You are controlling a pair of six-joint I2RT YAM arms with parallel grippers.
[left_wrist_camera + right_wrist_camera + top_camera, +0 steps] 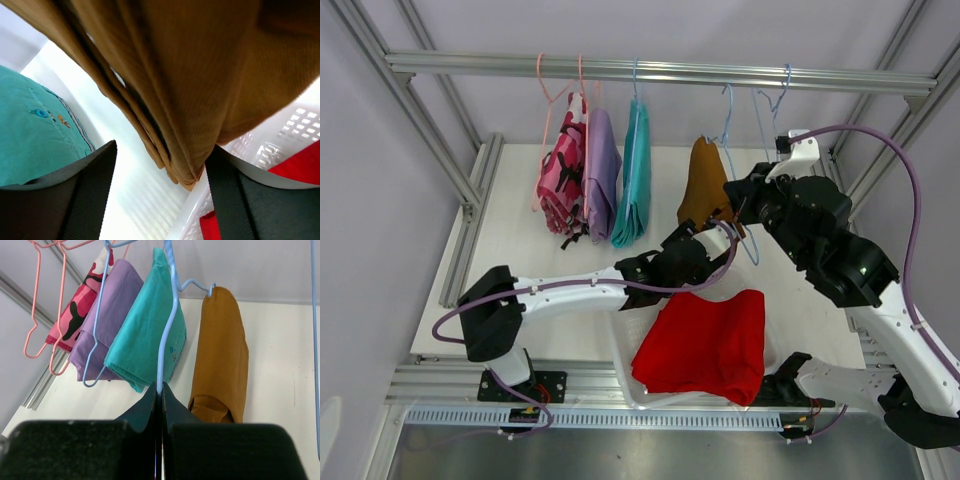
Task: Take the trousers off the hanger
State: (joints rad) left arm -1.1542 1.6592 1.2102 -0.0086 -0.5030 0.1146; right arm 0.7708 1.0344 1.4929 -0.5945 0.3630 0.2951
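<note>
Mustard-brown trousers: hem hanging between the spread fingers of the left gripper, touching the finger on the right of the wrist view and clear of the other. Folded over a light-blue hanger, above the middle of the tabletop, a little toward the right edge. Pinching that hanger's wire, fingers pressed tight together: the right gripper. Just below, toward the near edge: a white basket with the red trousers heaped in it. Further left along the rail, over the far half of the tabletop: teal trousers, lilac trousers, then pink camouflage trousers on a pink hanger, nearest the left edge. On the teal cloth, small stitched marks, too small to read.
</note>
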